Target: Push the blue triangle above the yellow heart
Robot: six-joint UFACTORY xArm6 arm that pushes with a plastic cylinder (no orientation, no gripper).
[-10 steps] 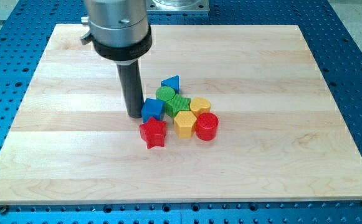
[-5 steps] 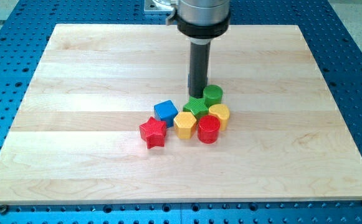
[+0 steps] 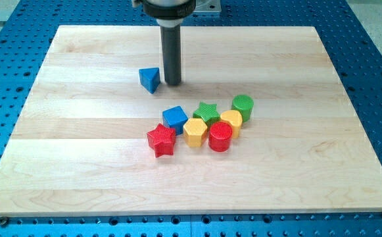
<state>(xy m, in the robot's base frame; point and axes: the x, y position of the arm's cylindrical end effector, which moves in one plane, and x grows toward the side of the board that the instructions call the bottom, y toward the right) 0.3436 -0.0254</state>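
Observation:
The blue triangle (image 3: 150,79) lies alone on the wooden board, up and to the left of the block cluster. My tip (image 3: 172,83) stands just to the triangle's right, close beside it. The yellow heart (image 3: 231,121) sits in the cluster at the view's centre right, between the green star (image 3: 207,111), the red cylinder (image 3: 219,136) and the green cylinder (image 3: 242,105). The triangle is well to the upper left of the heart.
A blue cube (image 3: 175,118), a red star (image 3: 161,139) and a yellow hexagon (image 3: 194,131) form the cluster's left part. The wooden board (image 3: 79,158) lies on a blue perforated table (image 3: 375,52).
The blue triangle has moved from the cluster's top to the upper left. The green cylinder has shifted right. My tip went right to the cluster, then back left beside the triangle.

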